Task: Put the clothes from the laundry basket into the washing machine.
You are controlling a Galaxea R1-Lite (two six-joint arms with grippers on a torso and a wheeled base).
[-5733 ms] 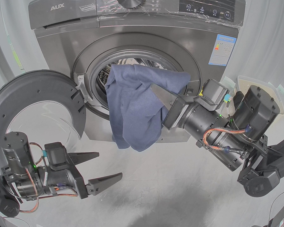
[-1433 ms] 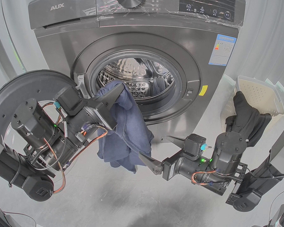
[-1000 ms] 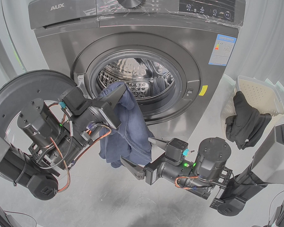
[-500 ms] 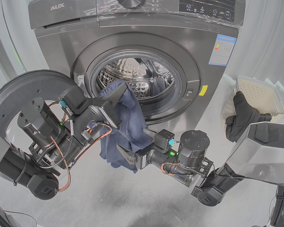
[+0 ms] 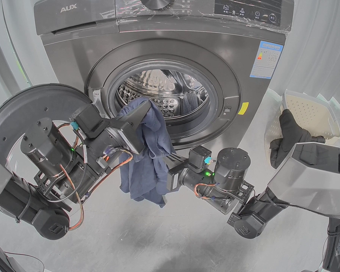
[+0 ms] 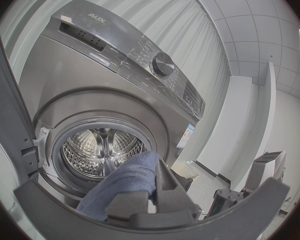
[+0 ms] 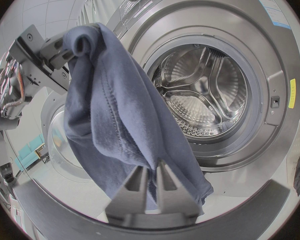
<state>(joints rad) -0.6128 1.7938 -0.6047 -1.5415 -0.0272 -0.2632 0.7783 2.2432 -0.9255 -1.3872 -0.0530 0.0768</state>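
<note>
A blue garment (image 5: 149, 152) hangs in front of the washing machine's open drum (image 5: 166, 91), below and left of the opening. My left gripper (image 5: 144, 107) is shut on its top fold, level with the drum's lower-left rim; the cloth (image 6: 130, 180) bulges between that gripper's (image 6: 153, 177) fingers. My right gripper (image 5: 165, 164) is shut on the garment's lower right part; its fingers (image 7: 138, 180) pinch the hanging cloth (image 7: 123, 117). A black garment (image 5: 291, 135) drapes over the rim of the white laundry basket (image 5: 317, 114) at the right.
The machine's round door (image 5: 34, 114) stands swung open at the left, behind my left arm. The steel drum (image 7: 203, 90) holds no clothes that I can see. Grey floor (image 5: 170, 238) lies open in front of the machine.
My right gripper moved down from the drum opening to the hanging garment and shut on its lower part. The left gripper has kept the top fold almost still.
</note>
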